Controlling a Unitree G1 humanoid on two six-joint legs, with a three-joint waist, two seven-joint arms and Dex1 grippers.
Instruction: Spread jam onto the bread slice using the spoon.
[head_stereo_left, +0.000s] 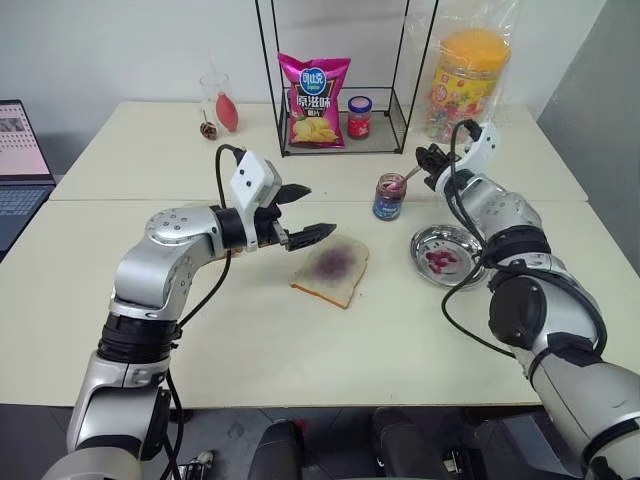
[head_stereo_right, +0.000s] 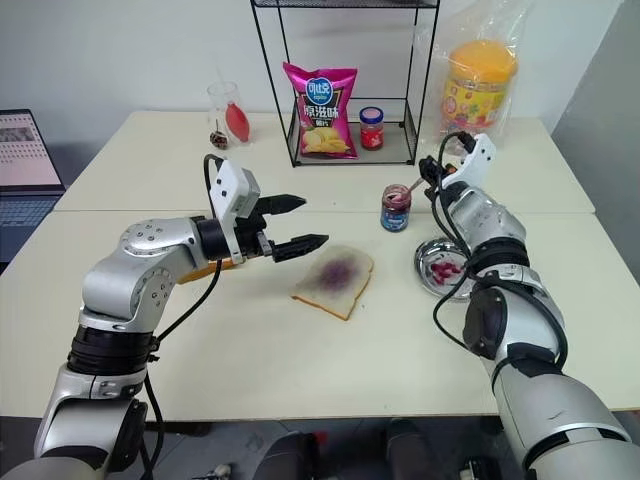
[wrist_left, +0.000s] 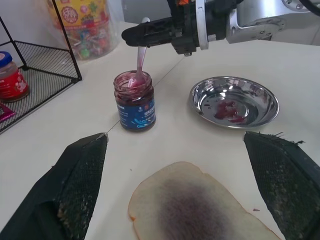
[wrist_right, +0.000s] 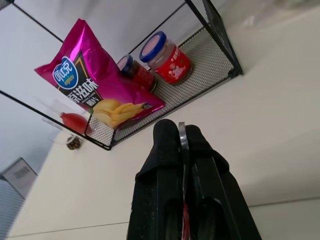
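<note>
On the cream table (head_stereo_left: 250, 330), centre frame, I see the bread slice (head_stereo_left: 331, 271), soft and easily torn. My right end effector (head_stereo_left: 432, 165) is clamped on the spoon (wrist_left: 139, 64), a slim, slippery handle, bowl dipped in jam (wrist_left: 132, 83). Left end effector (head_stereo_left: 303, 213) gapes wide, empty.

**Colours on the cream tabletop**

The bread slice (head_stereo_left: 332, 270) is white with a tan crust and a blurred purple smear at its centre. The jam (wrist_left: 133, 83) is dark red-purple in a glass jar (wrist_left: 135, 102) with a blue label. The spoon (wrist_left: 140, 62) is silver, tinted pink. The round steel dish (wrist_left: 234, 101) shines silver with red smears. The chip bag (head_stereo_left: 313, 100) is magenta with yellow chips printed on it. Both grippers' fingers (head_stereo_left: 312, 234) are black.
</note>
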